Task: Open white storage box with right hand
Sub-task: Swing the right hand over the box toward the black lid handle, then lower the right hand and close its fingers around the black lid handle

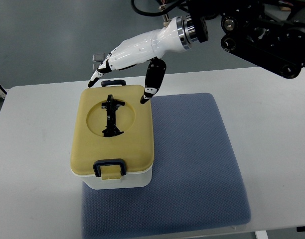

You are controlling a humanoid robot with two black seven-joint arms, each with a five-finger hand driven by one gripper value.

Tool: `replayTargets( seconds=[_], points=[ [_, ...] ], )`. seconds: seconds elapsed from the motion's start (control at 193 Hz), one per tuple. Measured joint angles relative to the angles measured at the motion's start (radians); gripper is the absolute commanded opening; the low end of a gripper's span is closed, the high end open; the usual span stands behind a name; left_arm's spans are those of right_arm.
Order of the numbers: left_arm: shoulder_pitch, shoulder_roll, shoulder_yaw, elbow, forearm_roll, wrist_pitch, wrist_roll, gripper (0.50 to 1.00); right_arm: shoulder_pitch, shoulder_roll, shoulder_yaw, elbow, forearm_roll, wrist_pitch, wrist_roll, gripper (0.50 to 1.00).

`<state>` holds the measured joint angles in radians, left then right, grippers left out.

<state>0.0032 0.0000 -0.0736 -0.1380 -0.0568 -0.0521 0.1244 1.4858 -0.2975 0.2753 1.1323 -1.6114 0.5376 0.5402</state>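
Observation:
A white storage box (123, 179) with a tan lid (92, 144) stands on the left part of a blue-grey mat (192, 164). The lid is down and carries a black folding handle (111, 115) in a round recess. A dark-framed latch (110, 168) sits at the near edge and another latch (114, 82) at the far edge. My right hand (123, 79), white with black fingertips, hovers over the lid's far edge. Its fingers are spread, the thumb tip (144, 98) points down at the lid's far right corner, and it holds nothing.
The mat lies on a white table (272, 129). The right arm's black joints (262, 25) reach in from the top right. A small grey object (98, 58) shows behind the fingers at the table's far edge.

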Motion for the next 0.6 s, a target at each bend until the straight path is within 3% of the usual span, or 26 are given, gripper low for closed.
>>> replayTargets(
  seconds=[0.223,0.601],
  points=[
    [0.000,0.000,0.000,0.000,0.000,0.000,0.000,1.000,-0.003,0.024,-0.064,-0.003,-0.031,-0.059,0.000,0.852],
    [0.000,0.000,0.000,0.000,0.000,0.000,0.000,1.000,-0.021,0.084,-0.067,-0.004,-0.034,-0.117,-0.020,0.842]
  ],
)
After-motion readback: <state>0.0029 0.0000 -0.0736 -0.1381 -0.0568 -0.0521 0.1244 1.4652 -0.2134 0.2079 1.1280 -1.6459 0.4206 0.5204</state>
